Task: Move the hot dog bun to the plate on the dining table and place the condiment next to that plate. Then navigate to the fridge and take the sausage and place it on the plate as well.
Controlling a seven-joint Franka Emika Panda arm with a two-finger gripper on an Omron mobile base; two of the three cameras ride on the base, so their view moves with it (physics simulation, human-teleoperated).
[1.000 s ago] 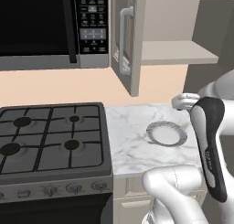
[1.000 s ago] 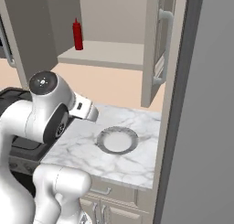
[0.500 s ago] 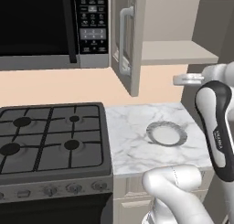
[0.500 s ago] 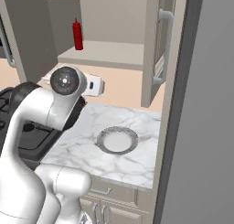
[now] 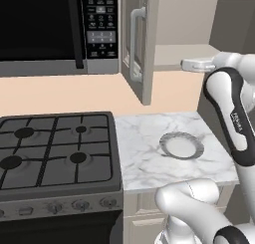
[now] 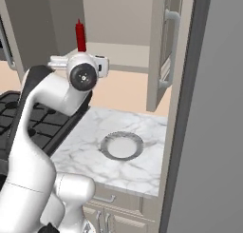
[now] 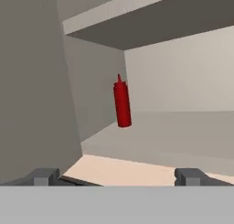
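We are lining the gripper (image 7: 116,175) up with the condiment (image 7: 121,102), a slim red bottle standing upright on the lower shelf (image 7: 183,127) of the open wall cabinet, near its back corner and close to the cabinet's side wall (image 7: 32,81). The jaws are standing spread as wide as they go, holding nothing, and in the hand view the bottle is sitting above and between the two finger tips, well apart from them.

From the right base view the bottle (image 6: 80,35) is poking up just behind the wrist, on the shelf above the marble surface (image 6: 142,132) where the small silvery dish (image 6: 122,146) is lying.

What we are judging as the main risks:
- The bottle is tall and narrow, so a finger brushing it on the way in could tip it over or push it back into the corner.
- The side wall is close to the bottle on one side, so one finger may be scraping or jamming there if we come in off-centre.
- The open cabinet door (image 5: 137,44) is hanging beside the arm, and a wide swing could be clipping it.
- Closing too high, near the thin tip, could be letting the bottle slip.
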